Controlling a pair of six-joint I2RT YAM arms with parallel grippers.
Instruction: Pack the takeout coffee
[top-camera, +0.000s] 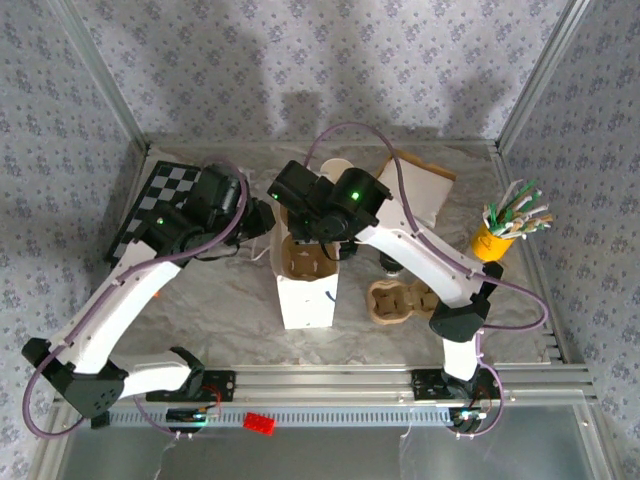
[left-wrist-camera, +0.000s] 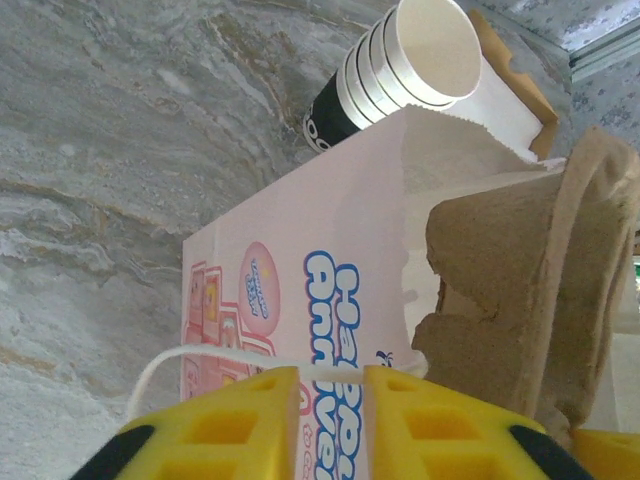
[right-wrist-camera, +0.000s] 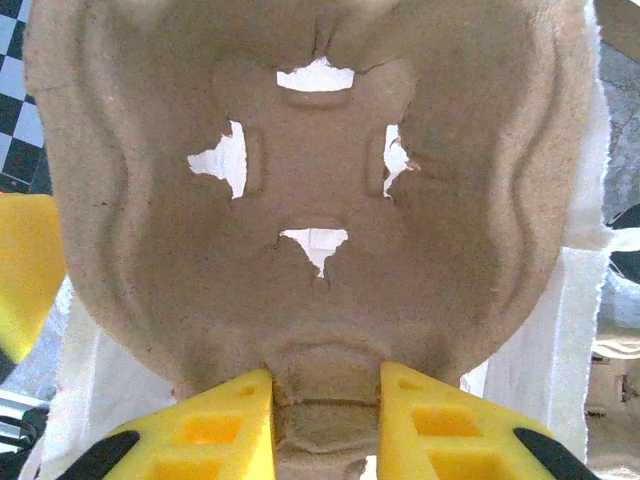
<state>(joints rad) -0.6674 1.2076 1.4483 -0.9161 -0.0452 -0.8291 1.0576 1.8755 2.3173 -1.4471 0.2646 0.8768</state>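
A: Right gripper (right-wrist-camera: 325, 385) state?
B: It is clamped on the cup carrier (right-wrist-camera: 310, 200), with one finger seen on each side of the pulp rim.
A: Where is the carrier relative to the paper bag (top-camera: 307, 300)?
B: It is held right at the bag's open mouth and, judged from the top view, is partly down inside. Its long axis is lined up with the long side of the mouth, running away from the arm bases. From the hand, the way in is straight down.
A: Left gripper (left-wrist-camera: 332, 385)?
B: The fingers are nearly together with the bag's cord handle between them, so the bag is taken as held by its handle on the left side.
A: Nearer arm for the coming move?
B: The right one, since the carrier is gripped by it. Clearance to the paper walls looks tight, so a snag on the rim is judged possible.
A: Other items?
B: A stack of cups (left-wrist-camera: 400, 70) is seen standing on the table (top-camera: 200, 300) just behind the bag. A second carrier (top-camera: 400, 302) is seen near the bag's right side.
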